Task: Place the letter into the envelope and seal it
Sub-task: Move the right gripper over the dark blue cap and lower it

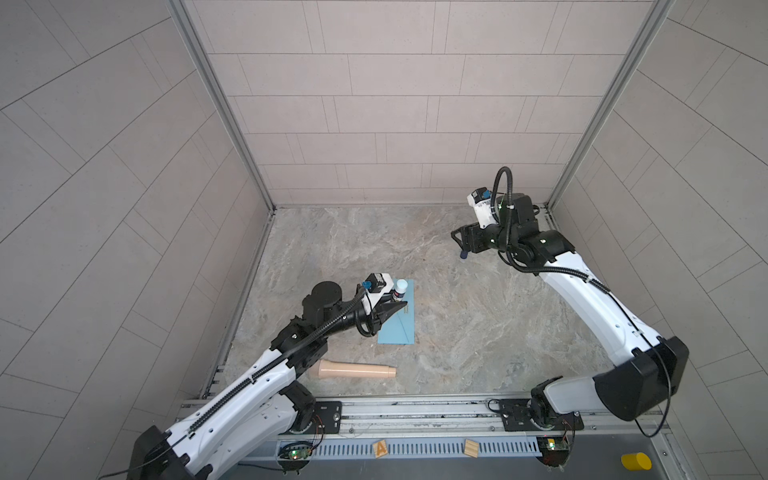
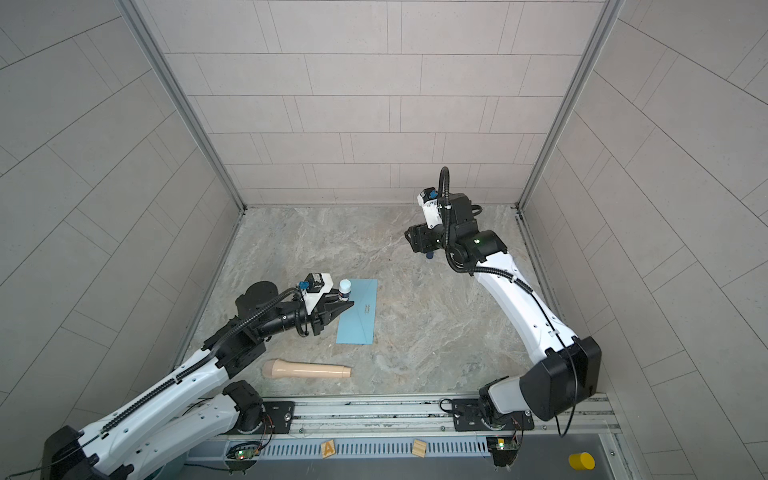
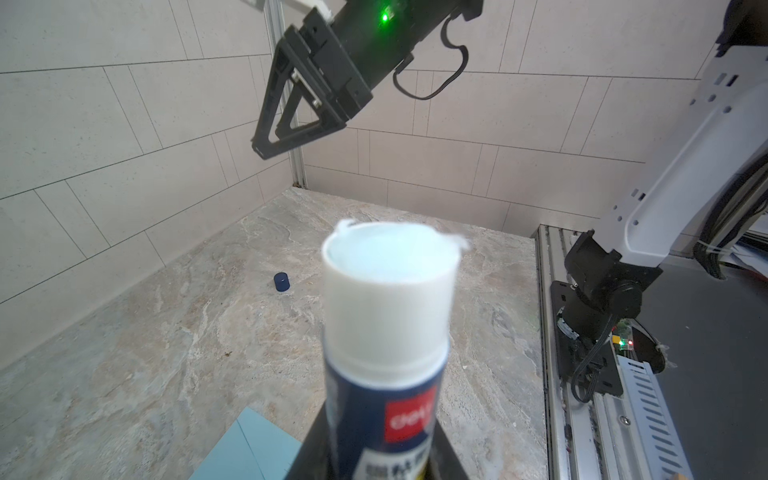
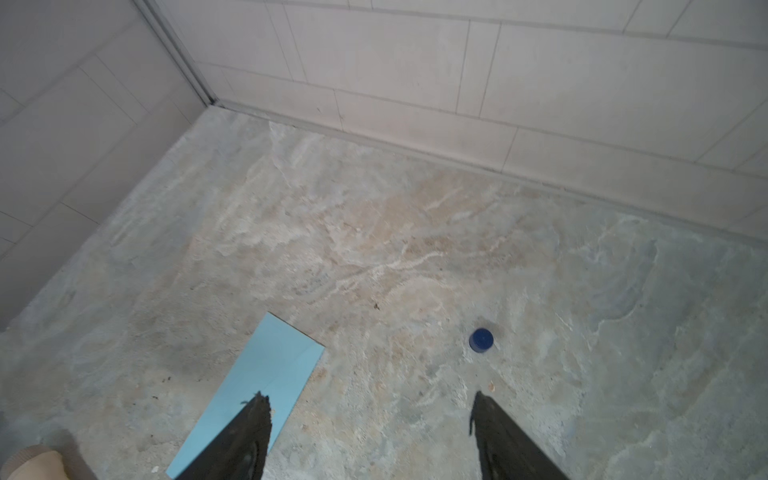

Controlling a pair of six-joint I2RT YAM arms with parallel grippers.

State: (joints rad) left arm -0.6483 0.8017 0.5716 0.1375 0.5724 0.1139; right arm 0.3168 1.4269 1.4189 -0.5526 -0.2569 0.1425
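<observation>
**Top views.** In both top views the envelope [image 1: 399, 322] [image 2: 358, 311] lies flat on the marbled table [image 1: 353, 249], left of centre. A small gold mark [image 2: 368, 309] sits near its middle. The flap appears to lie flat, though the view is too distant to confirm this. The left gripper [image 1: 400, 304] [image 2: 348, 305] hangs over the envelope's left edge. Its jaws are clamped on a glue stick [image 1: 401, 288] [image 2: 344, 289], whose white uncapped end faces up. A beige tapered tube [image 1: 357, 370] lies near the front rail, apart from the envelope. The right gripper [image 1: 458, 241] [image 2: 410, 242] is raised near the far right corner. A dark blue cap [image 1: 462, 255] [image 2: 430, 255] rests on the table just beneath it.

**Left wrist view.** The glue stick [image 3: 386, 332] fills the middle, blurred. It has a white collar, and below that a blue label with a red patch. Black fingers [image 3: 316, 449] grip its base. A corner of the envelope [image 3: 249, 449] shows below. The cap [image 3: 282, 281] stands well apart on the table, and the right gripper [image 3: 266, 141] hangs in the air above it.

**Right wrist view.** The right gripper [image 4: 370, 399] has its two fingertips [image 4: 257, 415] well apart with nothing between them. The cap [image 4: 481, 340] sits on the table beyond them. One end of the envelope [image 4: 266, 374] lies partly behind one finger. The tube's end [image 4: 33, 461] shows in a corner.
</observation>
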